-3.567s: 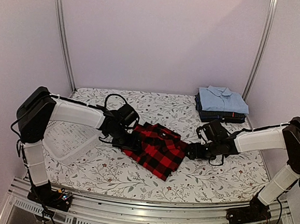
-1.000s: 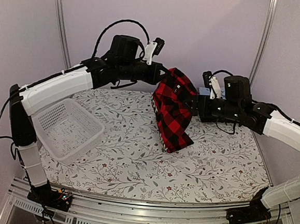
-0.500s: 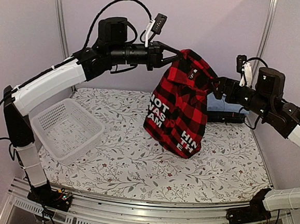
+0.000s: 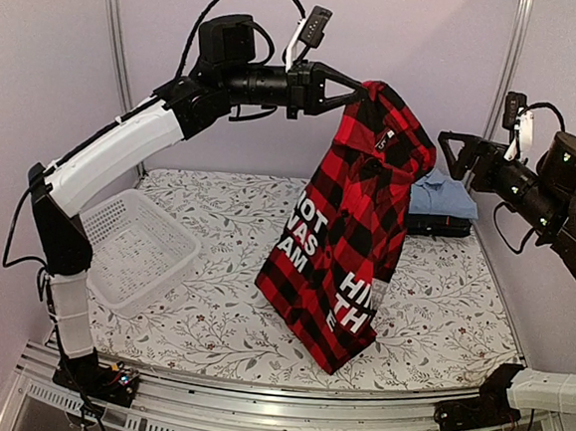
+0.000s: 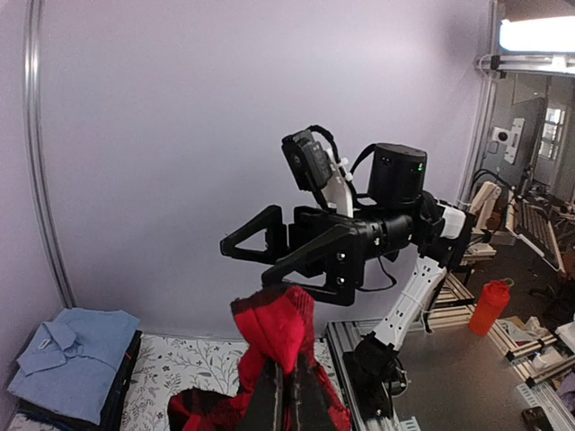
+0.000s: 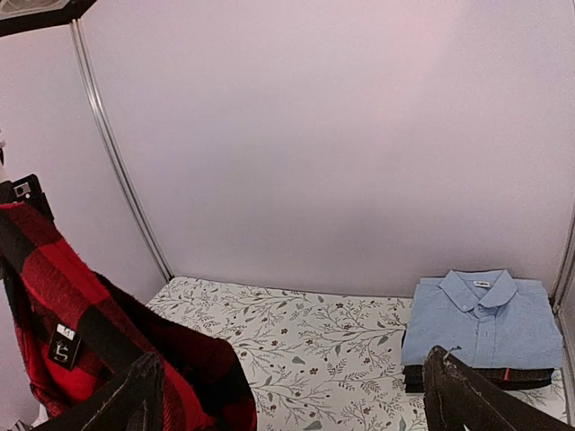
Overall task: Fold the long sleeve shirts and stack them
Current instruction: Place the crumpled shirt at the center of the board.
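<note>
The red-and-black check long sleeve shirt [image 4: 344, 240] hangs full length from my left gripper [image 4: 360, 89], which is shut on its top edge high above the table. White lettering shows on its hanging side. In the left wrist view the left gripper [image 5: 289, 384] pinches a peak of red cloth [image 5: 274, 328]. My right gripper [image 4: 444, 154] is open, off to the shirt's right and not touching it; its fingers [image 6: 126, 400] are spread wide with nothing between them. A folded light blue shirt [image 6: 485, 319] tops a stack of dark navy ones [image 6: 476, 377] at the back right.
A white mesh basket [image 4: 131, 248] sits on the left of the floral table cover [image 4: 231, 311]. The hanging shirt's lower hem reaches close to the table's front edge. Metal frame posts [image 4: 115, 62] stand at the back corners.
The left arm has lifted the shirt higher and it has dropped open to hang longer. The right gripper has drawn back to the right, away from the cloth, and opened wider.
</note>
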`<action>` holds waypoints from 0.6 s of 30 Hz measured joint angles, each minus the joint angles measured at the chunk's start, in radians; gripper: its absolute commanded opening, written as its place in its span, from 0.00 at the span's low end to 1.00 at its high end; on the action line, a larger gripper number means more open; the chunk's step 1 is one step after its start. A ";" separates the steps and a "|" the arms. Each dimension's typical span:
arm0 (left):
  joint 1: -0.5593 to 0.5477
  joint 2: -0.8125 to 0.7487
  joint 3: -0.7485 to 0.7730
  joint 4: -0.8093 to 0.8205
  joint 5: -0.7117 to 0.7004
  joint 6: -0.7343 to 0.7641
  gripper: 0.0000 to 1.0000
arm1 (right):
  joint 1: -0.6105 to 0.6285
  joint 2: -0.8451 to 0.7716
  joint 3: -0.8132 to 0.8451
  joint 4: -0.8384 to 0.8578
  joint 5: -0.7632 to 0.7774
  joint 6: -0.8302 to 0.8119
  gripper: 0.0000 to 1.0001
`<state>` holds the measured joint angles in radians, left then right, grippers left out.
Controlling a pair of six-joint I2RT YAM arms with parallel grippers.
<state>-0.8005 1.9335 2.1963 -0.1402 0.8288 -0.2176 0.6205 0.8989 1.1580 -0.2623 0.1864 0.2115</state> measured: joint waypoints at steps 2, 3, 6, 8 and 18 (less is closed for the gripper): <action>-0.006 0.006 0.008 -0.020 0.039 0.003 0.00 | -0.002 0.000 0.002 -0.001 0.049 -0.003 0.99; -0.008 0.006 0.010 -0.031 0.057 0.006 0.00 | -0.006 0.000 0.002 -0.004 0.071 -0.003 0.99; -0.020 0.006 0.020 -0.063 0.119 0.024 0.00 | -0.038 0.003 0.011 -0.025 0.098 -0.007 0.99; -0.031 0.006 0.021 -0.076 0.156 0.040 0.00 | -0.058 0.028 0.026 -0.031 0.078 -0.016 0.99; 0.021 -0.207 -0.387 0.010 0.183 0.084 0.00 | 0.007 0.341 0.024 -0.084 -0.468 -0.200 0.92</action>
<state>-0.7795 1.7264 1.8095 -0.1303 1.0119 -0.1333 0.6277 1.2400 1.1816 -0.3466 -0.2817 0.0116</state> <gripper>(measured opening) 0.009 0.893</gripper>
